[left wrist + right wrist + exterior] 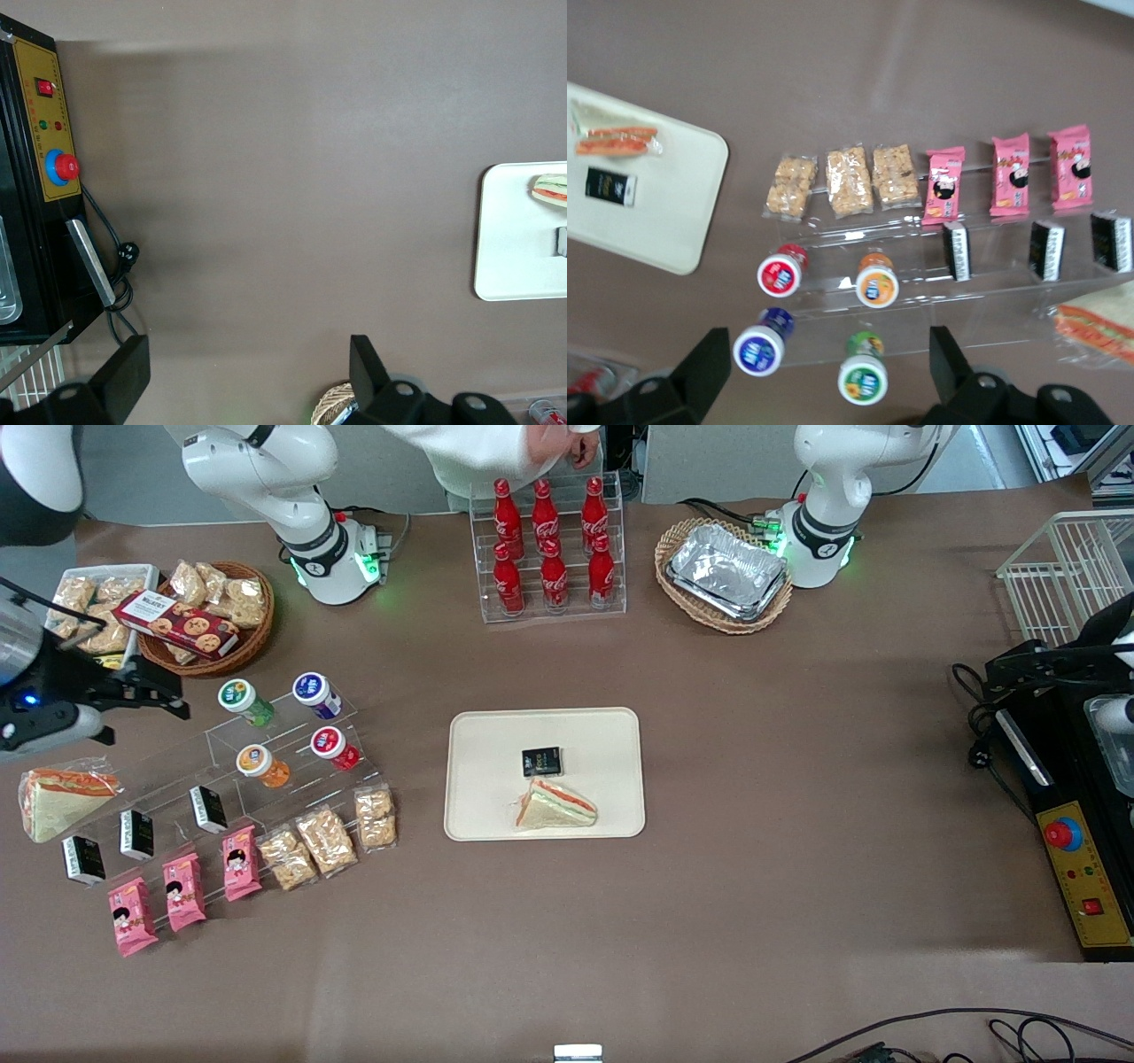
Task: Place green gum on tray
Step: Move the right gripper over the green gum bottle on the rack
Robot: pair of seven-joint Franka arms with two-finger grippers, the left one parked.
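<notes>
The green gum (245, 701), a green bottle with a white lid, stands on the top step of a clear acrylic stand (213, 766); it also shows in the right wrist view (864, 372). The cream tray (478, 731) lies at mid-table and holds a sandwich (556, 806) and a black packet (541, 762); it shows in the right wrist view (664, 212) too. My gripper (168, 695) hovers above the table beside the stand, toward the working arm's end, a short way from the green gum. It is open and empty (824, 367), with the gum below, between its spread fingers.
A blue bottle (316, 694), an orange bottle (262, 765) and a red bottle (335, 747) share the stand with black packets, pink packets and snack bars. A wicker snack basket (208, 615), a cola rack (549, 549) and foil trays (726, 571) stand farther from the camera.
</notes>
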